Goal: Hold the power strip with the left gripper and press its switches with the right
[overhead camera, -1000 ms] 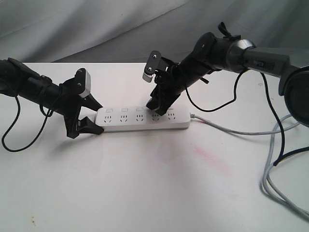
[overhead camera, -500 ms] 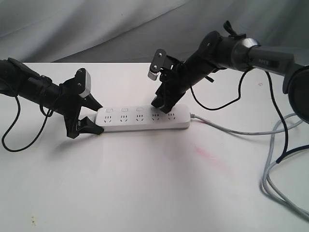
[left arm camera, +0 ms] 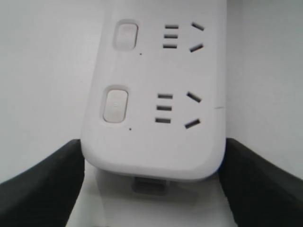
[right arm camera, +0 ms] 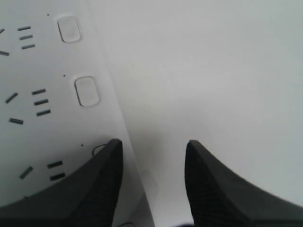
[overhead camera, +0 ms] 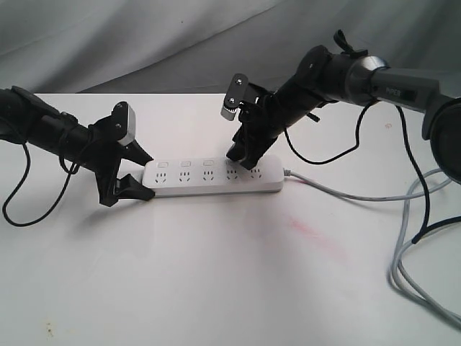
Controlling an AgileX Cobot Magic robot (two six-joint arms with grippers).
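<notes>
Long white plastic power strip point(overhead camera: 205, 182) flat on the white counter point(overhead camera: 216, 274). Left tool point(overhead camera: 145, 177) pinches its nine-o'clock end; right tool point(overhead camera: 240, 160) spread.

The left gripper point(overhead camera: 146, 176) is a black claw with a white-faced camera block point(overhead camera: 126, 126), slim black arm point(overhead camera: 43, 128) and thin looping black cable point(overhead camera: 16, 225); the right gripper point(overhead camera: 241, 160) is black, its camera block silver-white point(overhead camera: 229, 109), its thick dark arm point(overhead camera: 288, 101) bearing a grey lettered link point(overhead camera: 403, 90).

White matte tabletop point(overhead camera: 216, 288) across entire foreground; faint pink smear point(overhead camera: 317, 236) right of centre, small dark specks point(overhead camera: 49, 331) near front left corner. Creased grey fabric backdrop point(overhead camera: 144, 36) behind far edge. Diffuse, even lighting; soft shadows.
</notes>
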